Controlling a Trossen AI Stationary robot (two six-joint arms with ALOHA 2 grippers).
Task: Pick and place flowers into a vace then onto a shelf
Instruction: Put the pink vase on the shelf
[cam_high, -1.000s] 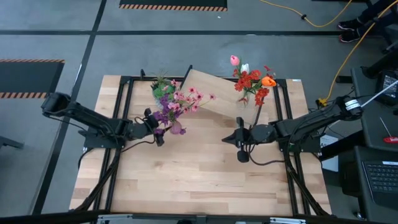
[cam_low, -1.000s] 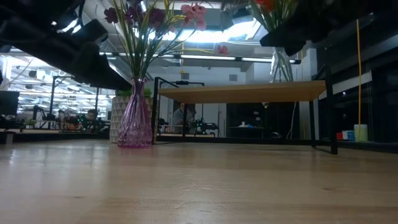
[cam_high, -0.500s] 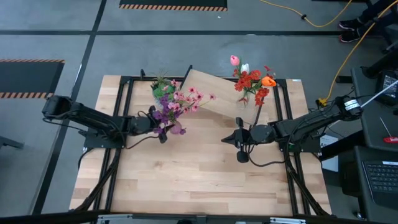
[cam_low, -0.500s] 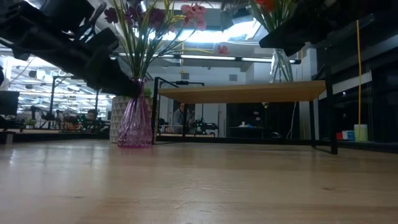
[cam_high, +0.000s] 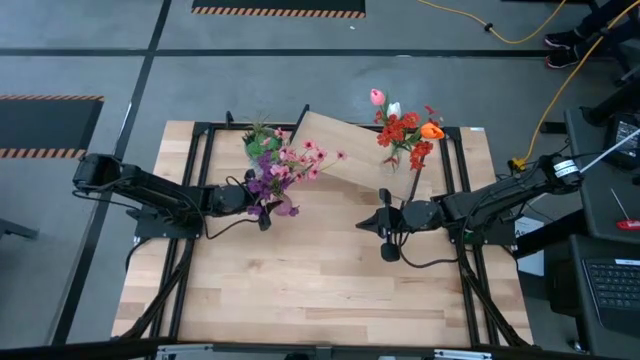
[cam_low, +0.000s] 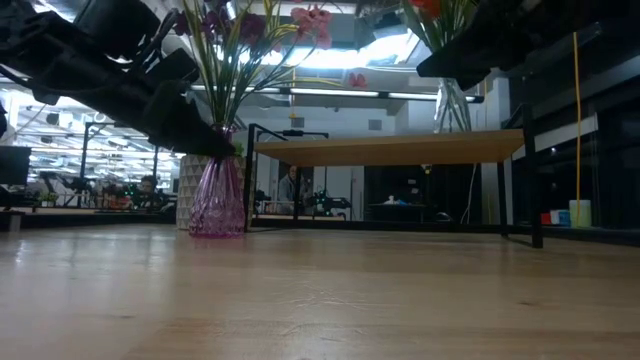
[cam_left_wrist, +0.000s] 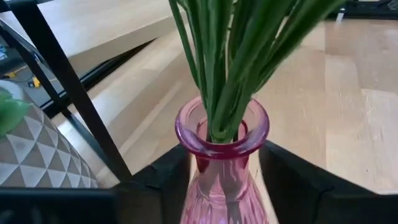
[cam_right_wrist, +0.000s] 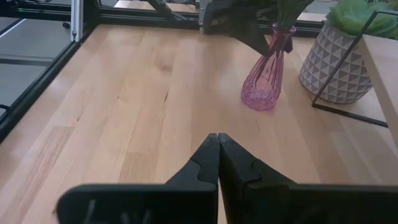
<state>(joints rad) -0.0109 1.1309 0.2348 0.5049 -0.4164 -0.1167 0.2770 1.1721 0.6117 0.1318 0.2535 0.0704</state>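
Pale wooden planks of the tabletop (cam_high: 320, 280) lie bare across the whole near half, so we see wide open room there; the crowding is all at the far edge. At that edge the light wooden shelf on thin black legs (cam_high: 355, 160) stands skewed to the table's sides, already carrying a clear glass vase of red, orange, white and pink flowers (cam_high: 405, 135). Just left of the shelf stands the ribbed pink glass vase (cam_low: 217, 195), holding the pink and purple flowers on thin green stalks (cam_high: 285, 165), with a white triangle-patterned pot (cam_right_wrist: 333, 62) close behind it.

Our left gripper (cam_left_wrist: 224, 186) sits with its dark fingers (cam_left_wrist: 292, 180) spread on either side of the pink vase's neck; we cannot tell whether they touch the glass. In the low view that arm reaches down across the vase's neck from the left. Blossoms are cut off in the left wrist view, and the pink vase is mostly hidden from above.

Our right gripper (cam_right_wrist: 218, 155) hovers over bare planks just before the shelf, fingers pressed together, empty.
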